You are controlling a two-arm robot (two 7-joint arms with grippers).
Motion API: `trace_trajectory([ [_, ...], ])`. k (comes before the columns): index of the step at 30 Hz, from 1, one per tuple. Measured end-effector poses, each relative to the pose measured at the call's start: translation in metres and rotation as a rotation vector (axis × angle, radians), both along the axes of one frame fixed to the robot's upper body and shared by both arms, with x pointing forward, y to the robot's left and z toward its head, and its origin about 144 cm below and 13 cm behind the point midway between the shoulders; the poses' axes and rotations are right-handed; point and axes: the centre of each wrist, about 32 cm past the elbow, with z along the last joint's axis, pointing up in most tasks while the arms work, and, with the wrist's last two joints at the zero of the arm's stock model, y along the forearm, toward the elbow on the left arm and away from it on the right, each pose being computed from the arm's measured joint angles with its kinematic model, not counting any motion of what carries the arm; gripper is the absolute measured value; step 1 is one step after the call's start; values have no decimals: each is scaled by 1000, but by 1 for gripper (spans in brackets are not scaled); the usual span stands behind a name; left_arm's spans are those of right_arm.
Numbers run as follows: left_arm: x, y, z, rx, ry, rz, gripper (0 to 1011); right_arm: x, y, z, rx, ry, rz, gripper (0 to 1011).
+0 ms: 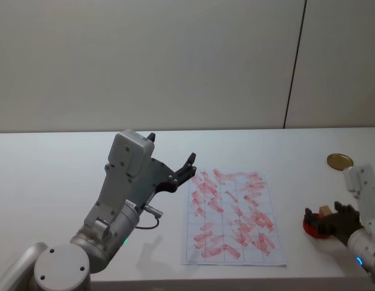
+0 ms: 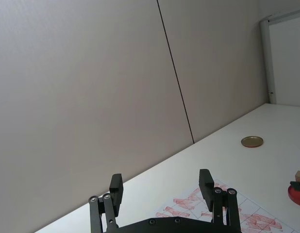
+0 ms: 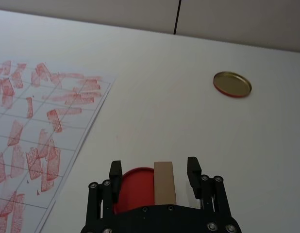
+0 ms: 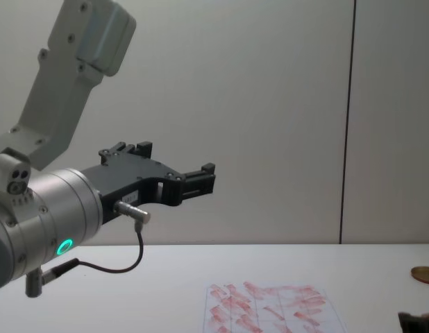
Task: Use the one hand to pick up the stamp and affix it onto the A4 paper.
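The stamp (image 3: pixel 164 182), a small light-brown wooden block, stands upright on a round red ink pad (image 3: pixel 133 187) near the table's front right corner, between the black fingers of the right gripper (image 3: pixel 155 170). The jaws are spread wider than the block, with a gap showing on each side; the right arm reaches in low from the right edge. Left of the pad lies the A4 paper (image 1: pixel 233 215), a white gridded sheet covered in red-pink smudges. The left gripper (image 1: pixel 178 173) hangs raised above the white table (image 1: pixel 54 163), beside the sheet's far left corner, jaws wide apart and empty. Farther back on the right lies a flat gold round lid (image 1: pixel 339 161).
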Motion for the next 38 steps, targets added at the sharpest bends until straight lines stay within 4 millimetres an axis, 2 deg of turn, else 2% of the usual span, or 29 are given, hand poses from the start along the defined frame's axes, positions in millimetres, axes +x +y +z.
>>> trace_trajectory([
  [7, 0, 0, 0, 0, 0, 0, 993, -6, -2, 12, 15, -66, 5, 967],
  [10, 0, 0, 0, 0, 0, 0, 993, -9, -3, 19, 24, -104, 7, 1001],
  [22, 0, 0, 0, 0, 0, 0, 993, -27, -11, 39, 60, -266, 19, 1001],
  [38, 0, 0, 0, 0, 0, 0, 993, -40, -17, 50, 82, -357, 35, 1001],
])
